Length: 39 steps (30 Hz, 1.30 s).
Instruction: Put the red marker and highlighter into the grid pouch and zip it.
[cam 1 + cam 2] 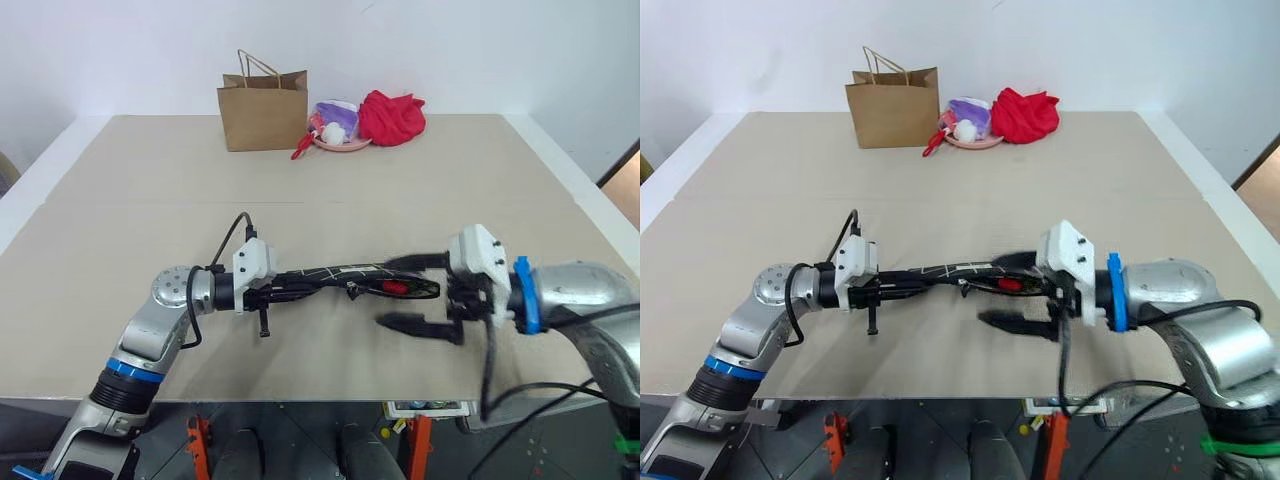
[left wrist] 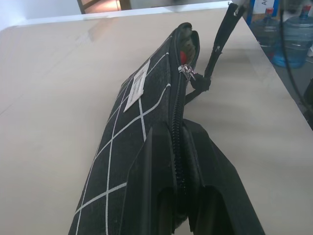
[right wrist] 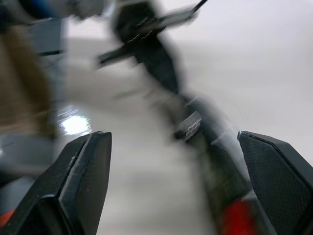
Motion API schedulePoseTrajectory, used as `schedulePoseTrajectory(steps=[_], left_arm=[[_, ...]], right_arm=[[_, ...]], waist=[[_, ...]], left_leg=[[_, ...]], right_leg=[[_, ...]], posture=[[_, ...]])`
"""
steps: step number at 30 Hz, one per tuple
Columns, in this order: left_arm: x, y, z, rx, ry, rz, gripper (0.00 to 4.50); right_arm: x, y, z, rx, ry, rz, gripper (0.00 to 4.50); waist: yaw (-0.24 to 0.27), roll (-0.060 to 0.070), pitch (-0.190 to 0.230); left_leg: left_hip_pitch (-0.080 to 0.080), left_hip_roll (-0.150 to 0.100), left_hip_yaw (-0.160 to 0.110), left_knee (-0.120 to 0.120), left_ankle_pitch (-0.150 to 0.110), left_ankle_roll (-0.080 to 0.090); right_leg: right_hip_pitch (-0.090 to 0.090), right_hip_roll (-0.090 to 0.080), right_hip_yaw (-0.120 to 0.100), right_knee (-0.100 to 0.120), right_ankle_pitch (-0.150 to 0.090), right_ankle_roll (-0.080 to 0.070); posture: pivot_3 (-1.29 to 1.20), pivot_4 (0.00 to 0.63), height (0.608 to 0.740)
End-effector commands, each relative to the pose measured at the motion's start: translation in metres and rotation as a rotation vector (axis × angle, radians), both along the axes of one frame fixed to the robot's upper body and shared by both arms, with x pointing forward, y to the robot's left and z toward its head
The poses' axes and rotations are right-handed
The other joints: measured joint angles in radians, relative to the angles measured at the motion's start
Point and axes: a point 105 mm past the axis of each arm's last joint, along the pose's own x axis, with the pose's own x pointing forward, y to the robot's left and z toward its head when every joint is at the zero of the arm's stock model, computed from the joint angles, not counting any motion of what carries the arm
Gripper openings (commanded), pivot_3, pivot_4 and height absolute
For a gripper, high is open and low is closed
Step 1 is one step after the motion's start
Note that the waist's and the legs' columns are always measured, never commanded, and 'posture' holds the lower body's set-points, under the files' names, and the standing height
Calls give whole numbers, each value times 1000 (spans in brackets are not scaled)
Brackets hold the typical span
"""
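Note:
My left gripper (image 1: 287, 283) is shut on the zipper edge of the grid pouch (image 1: 340, 272) and holds it level above the table. In the left wrist view its fingers (image 2: 146, 196) clamp the black fabric near the closed part of the zipper. The zipper pull (image 2: 187, 71) sits near the far end, where the mouth gapes. The red marker (image 1: 396, 287) shows inside that mouth. My right gripper (image 1: 385, 292) is open, one finger above and one below the pouch's open end, touching neither. The highlighter is hidden.
At the back of the table stand a brown paper bag (image 1: 263, 108), a pink plate (image 1: 345, 146) with small items, and a red cloth (image 1: 392, 116). The table's front edge (image 1: 300, 398) runs just below both arms.

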Motion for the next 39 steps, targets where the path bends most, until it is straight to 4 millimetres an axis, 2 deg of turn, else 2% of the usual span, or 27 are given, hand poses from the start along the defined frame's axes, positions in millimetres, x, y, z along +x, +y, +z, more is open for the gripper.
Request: schedulePoseTrajectory(steps=[1,4,10,13,20,21,34,39], left_arm=[[-2,-2,12,-17,-47,-13,0],[-2,-1,13,-16,-47,-11,0],[-2,1,12,-11,-48,-6,0],[-1,0,13,-14,-50,-2,0],[-1,0,12,-17,-50,2,0],[-1,0,12,-17,-50,3,0],[0,0,13,-16,-52,6,0],[1,-1,13,-15,-54,4,0]], right_arm=[[3,10,-2,-1,-48,12,4442],[1,20,-7,5,-60,39,4442],[0,27,-12,-1,-68,78,4442],[0,28,-15,-18,-75,89,3704],[1,30,-20,-17,-62,99,202],[1,30,-20,-15,-62,98,48],[3,28,-9,38,-97,80,48],[5,21,-4,54,-110,42,48]], waist=[[2,0,0],[3,0,0],[3,0,0],[2,0,0],[2,0,0],[3,0,0],[3,0,0],[3,0,0]], left_leg=[[0,0,0,-1,0,0],[-1,0,0,-2,0,0],[-1,0,0,-2,-1,0],[-1,0,0,-2,-1,0],[0,0,0,-2,-1,0],[0,0,0,-2,-1,0],[0,0,0,-2,-1,0],[0,0,0,-2,-1,0]], right_leg=[[0,0,0,0,0,0],[0,0,0,0,0,4],[0,0,0,0,-1,4],[0,0,0,0,-2,1],[0,0,0,0,-1,0],[0,0,0,0,-1,0],[0,0,0,0,-1,1],[0,0,0,0,-1,1]], posture=[[0,150,740],[0,150,740],[0,150,740],[0,150,740],[0,150,740],[0,150,740],[0,150,740],[0,150,740]])
